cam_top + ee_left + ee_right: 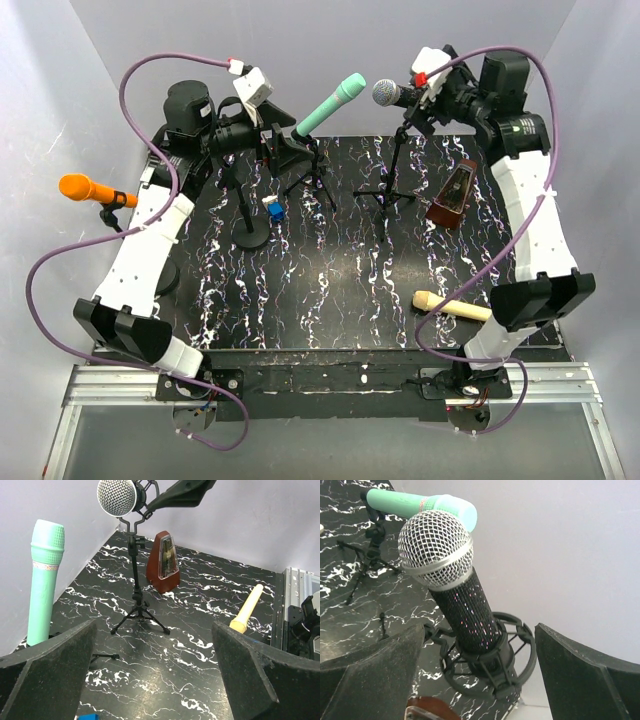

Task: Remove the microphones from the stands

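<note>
The right gripper [477, 635] is spread wide around the black, silver-meshed microphone [462, 605], with a gap showing on each side. The microphone sits in its shock mount [520, 645] on the tripod stand [392, 185] near the back edge of the table [330, 300], close to the wall. The left gripper [152, 635] is also spread, holding nothing.

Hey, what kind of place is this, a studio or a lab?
Probably a robot test cell in a lab, not a studio. Plain white walls box in a black marbled table, an aluminium rail carries both arm bases, and the silver-headed microphone on its tripod stand looks like a prop.
</note>
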`<state>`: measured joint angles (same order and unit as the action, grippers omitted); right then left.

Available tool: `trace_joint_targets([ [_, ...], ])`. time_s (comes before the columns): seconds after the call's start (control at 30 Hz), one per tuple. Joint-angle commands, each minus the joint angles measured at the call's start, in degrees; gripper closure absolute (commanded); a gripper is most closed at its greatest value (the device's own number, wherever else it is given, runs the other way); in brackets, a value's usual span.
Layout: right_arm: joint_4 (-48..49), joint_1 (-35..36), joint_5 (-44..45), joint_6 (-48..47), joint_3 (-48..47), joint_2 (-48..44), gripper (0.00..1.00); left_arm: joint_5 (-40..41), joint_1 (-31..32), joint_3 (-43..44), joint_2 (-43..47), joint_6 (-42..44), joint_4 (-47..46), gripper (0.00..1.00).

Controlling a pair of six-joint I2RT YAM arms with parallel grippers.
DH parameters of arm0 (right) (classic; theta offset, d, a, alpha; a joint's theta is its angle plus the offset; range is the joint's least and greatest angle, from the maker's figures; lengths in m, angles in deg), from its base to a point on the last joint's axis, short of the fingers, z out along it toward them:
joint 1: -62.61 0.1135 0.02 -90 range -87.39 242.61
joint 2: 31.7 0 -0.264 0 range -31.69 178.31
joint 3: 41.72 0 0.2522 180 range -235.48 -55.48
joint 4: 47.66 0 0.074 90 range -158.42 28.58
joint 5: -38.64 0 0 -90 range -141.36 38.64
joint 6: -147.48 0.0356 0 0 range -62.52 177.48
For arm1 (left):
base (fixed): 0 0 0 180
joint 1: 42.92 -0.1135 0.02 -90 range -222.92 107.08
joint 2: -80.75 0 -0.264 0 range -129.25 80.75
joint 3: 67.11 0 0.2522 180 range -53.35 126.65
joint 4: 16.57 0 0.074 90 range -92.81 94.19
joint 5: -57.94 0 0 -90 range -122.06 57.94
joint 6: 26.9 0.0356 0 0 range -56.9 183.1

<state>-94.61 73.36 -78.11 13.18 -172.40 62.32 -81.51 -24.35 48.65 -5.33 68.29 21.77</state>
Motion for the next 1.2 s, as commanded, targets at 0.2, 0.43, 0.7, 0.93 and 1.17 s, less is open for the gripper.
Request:
trace_joint_targets([
  [0.2, 7.68, 2.26, 3.09, -12.22, -1.4, 4.6, 0.17, 1.81, 0.24, 0.48, 3.2, 2.1, -1.29, 0.02],
  [0.43, 17.53, 4.81, 4.06, -16.26, 11.35, -1.46, 0.46, 3.31, 0.24, 0.14, 3.64, 4.21, 0.64, 0.02],
  [0.7, 23.26, 11.31, 7.05, -17.15, 19.1, -9.63, 0.64, 1.82, 0.59, -1.62, 3.38, 3.43, -0.76, 0.02],
  [0.93, 19.58, 19.22, 10.92, -14.86, 17.61, -14.03, 0.64, -1.26, 1.56, -5.14, 3.82, 1.67, -3.39, 0.02],
  [1.17, 15.27, 27.74, 20.05, -12.4, 18.22, -15.36, 0.64, -1.97, 3.05, -8.82, 5.31, 0.26, -6.29, 0.02],
])
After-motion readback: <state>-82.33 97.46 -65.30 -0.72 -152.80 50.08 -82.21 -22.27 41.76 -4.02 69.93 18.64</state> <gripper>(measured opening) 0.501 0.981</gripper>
